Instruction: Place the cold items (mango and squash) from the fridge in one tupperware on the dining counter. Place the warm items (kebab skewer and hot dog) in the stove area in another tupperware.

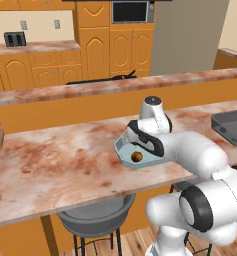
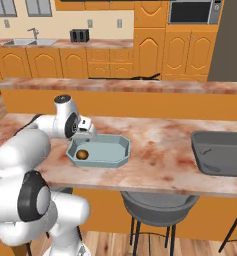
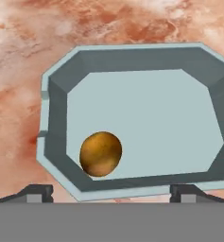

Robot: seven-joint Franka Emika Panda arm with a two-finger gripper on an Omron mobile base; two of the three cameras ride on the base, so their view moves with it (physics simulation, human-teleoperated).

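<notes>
The gripper (image 3: 111, 193) hangs just above the near rim of the pale blue tupperware (image 3: 146, 113) on the dining counter (image 1: 60, 165), and its two finger tips stand wide apart with nothing between them, so it is open and holds nothing. Directly below and slightly ahead of the gripper, toward the tip on the left in the hand view, the mango (image 3: 100, 153) lies inside the tupperware, in a corner, touching or almost touching the inner wall. It is a small rounded orange-brown fruit. I judge that it is light, firm but with a smooth skin, so it can roll on the flat tray floor and can slip between the pads if they press it off-centre; a hold across its widest middle would be the safest, though here it already rests where the task wants it. The rest of the tray, beyond the gripper, is still free for the squash, which should be heavier and more awkward to hold. Far to the side of the gripper, on the same counter, stands the dark grey tupperware (image 2: 222, 152), well apart from the blue one and with nothing visible in it. A grey stool (image 2: 157, 205) stands under the counter edge.
</notes>
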